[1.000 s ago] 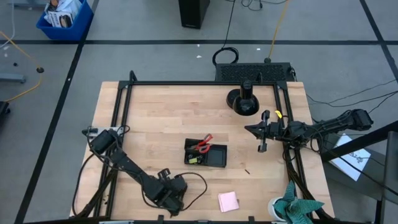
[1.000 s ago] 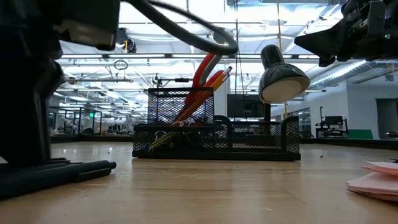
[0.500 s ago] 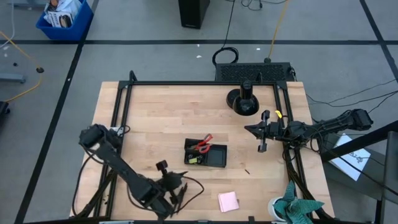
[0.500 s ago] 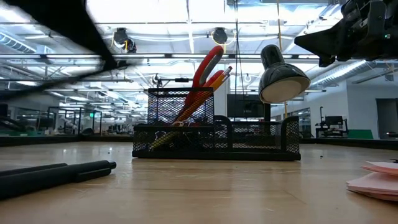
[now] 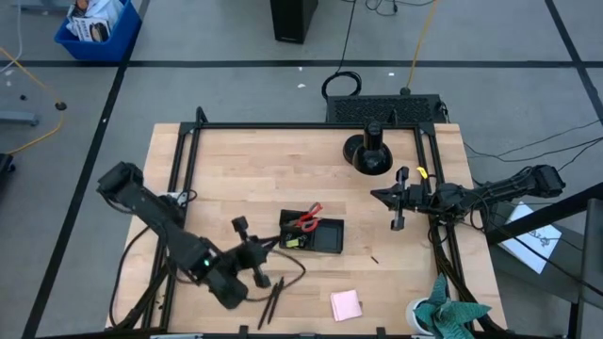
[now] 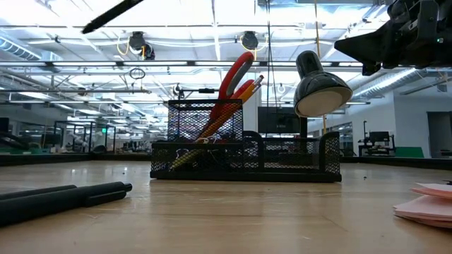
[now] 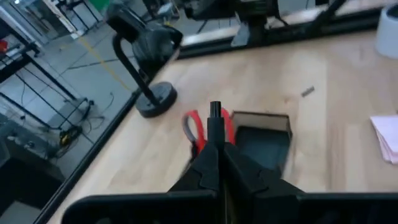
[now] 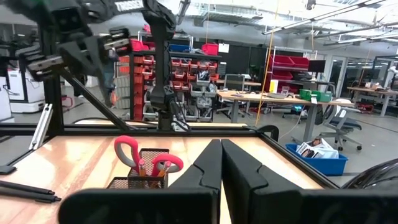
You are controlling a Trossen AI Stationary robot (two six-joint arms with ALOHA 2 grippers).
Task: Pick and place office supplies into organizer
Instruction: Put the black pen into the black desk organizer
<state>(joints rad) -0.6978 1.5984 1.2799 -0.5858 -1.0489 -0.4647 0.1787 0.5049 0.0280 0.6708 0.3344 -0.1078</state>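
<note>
Black pen (image 7: pixel 215 118) clenched in left gripper (image 5: pixel 247 252); carry level over organizer (image 5: pixel 312 233), lower into free compartment, clear scissors (image 5: pixel 308 217). Right gripper (image 5: pixel 399 199) clenched empty, waiting.

The right pincer (image 8: pixel 221 163) has its dark fingers pressed together. Past them, red-handled scissors (image 8: pixel 144 157) stand in the black mesh organizer (image 8: pixel 135 181) on the wooden worktop (image 8: pixel 74 163).
</note>
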